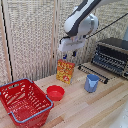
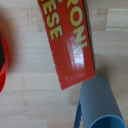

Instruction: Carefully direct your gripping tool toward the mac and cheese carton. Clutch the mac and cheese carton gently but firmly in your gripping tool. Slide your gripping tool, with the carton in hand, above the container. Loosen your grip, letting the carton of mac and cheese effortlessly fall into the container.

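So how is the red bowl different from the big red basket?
The red bowl is small, round and solid-walled, while the red basket is much bigger, boxy and made of open mesh. The basket has a blue-grey rim, and the bowl is red all over. The bowl sits nearer the mac and cheese carton than the basket does. Both are red, open-topped and on the wooden table.

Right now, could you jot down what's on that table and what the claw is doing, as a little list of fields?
carton: upright, mid-table
claw: just above the carton's top, holding nothing; whether it touches, can't tell
basket: red, near corner at the exterior view's left, nothing seen inside
bowl: red, between basket and carton
cup: blue, to the exterior view's right of the carton
oven: far right
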Motion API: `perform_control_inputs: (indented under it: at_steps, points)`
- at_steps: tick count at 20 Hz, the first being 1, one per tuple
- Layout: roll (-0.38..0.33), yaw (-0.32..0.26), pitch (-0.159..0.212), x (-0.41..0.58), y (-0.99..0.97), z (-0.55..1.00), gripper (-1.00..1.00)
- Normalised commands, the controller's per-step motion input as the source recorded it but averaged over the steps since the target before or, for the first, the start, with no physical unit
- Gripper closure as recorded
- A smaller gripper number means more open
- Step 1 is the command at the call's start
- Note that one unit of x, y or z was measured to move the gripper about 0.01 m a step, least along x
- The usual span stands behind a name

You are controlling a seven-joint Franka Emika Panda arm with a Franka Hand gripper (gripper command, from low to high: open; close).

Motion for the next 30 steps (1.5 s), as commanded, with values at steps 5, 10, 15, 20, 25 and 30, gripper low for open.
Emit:
perform_control_inputs:
  at_steps: [5, 10, 15, 20, 25, 30]
  points:
    - [-0.002, 0.269, 0.048, 0.207, -0.12, -0.25, -1.00]
    - [-0.002, 0.259, 0.004, 0.342, -0.33, -0.47, -1.00]
    - [0.015, 0.213, 0.000, 0.274, -0.35, -0.32, -1.00]
    - [0.000, 0.000, 0.001, 0.055, -0.02, -0.01, 1.00]
    - [0.000, -0.014, 0.010, 0.034, 0.00, 0.01, 1.00]
    - [0.000, -0.077, 0.009, 0.000, -0.01, 0.35, 1.00]
